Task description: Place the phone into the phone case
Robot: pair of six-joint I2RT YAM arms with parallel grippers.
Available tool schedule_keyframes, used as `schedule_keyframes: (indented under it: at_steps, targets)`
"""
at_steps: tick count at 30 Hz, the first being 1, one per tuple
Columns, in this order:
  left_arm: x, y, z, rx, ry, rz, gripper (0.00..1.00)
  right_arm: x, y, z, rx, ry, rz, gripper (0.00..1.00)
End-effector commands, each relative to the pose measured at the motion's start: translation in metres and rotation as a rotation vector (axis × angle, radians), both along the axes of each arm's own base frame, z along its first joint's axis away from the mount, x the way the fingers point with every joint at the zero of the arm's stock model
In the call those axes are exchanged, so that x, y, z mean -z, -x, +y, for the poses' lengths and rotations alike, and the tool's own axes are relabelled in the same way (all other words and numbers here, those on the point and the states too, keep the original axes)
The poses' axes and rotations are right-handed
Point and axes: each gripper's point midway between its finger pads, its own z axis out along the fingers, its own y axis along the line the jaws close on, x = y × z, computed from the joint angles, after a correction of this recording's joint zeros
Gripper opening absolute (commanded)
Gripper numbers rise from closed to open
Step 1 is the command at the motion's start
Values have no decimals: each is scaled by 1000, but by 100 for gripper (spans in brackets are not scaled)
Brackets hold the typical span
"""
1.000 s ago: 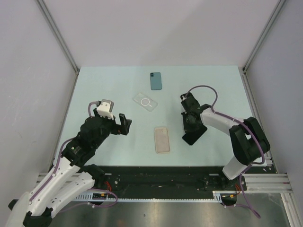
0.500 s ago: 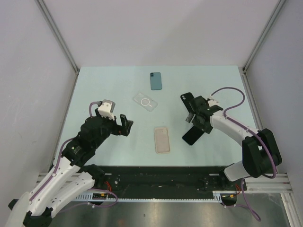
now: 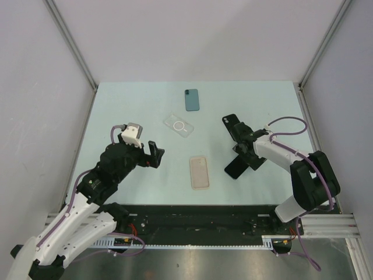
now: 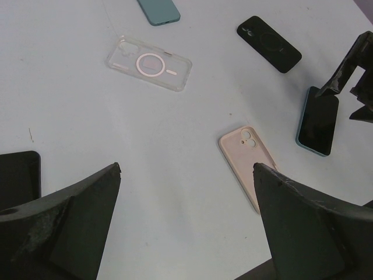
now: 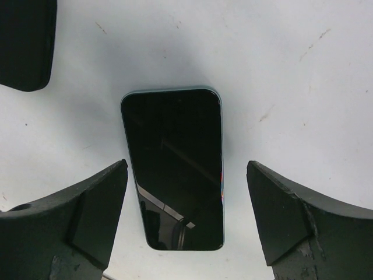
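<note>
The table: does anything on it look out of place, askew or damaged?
Nothing stands out. The phone lies flat, screen up, with no visible crack, between the open fingers of the right gripper. The pink case, clear case, black case and teal item lie flat and apart, at differing angles.

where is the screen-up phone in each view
top external: phone right of centre, near the right arm
left wrist: at the right edge
right wrist: centre of the picture
shared landmark: black case, just past the phone's far end
</note>
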Motion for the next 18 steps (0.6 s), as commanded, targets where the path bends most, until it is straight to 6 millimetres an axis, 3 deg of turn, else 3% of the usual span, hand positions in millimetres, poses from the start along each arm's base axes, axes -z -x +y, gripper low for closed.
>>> schedule_keyframes:
  at_steps: [1,9,18]
  targets:
    - [-19,-2,-5,8,49,-33,100,3,-5,-7,76,35,-36,87]
    - [-18,-2,-6,7,48,-28,100,13,-12,1,74,15,-33,86]
    - [-16,-2,-6,6,47,-24,100,27,-6,8,59,27,6,84]
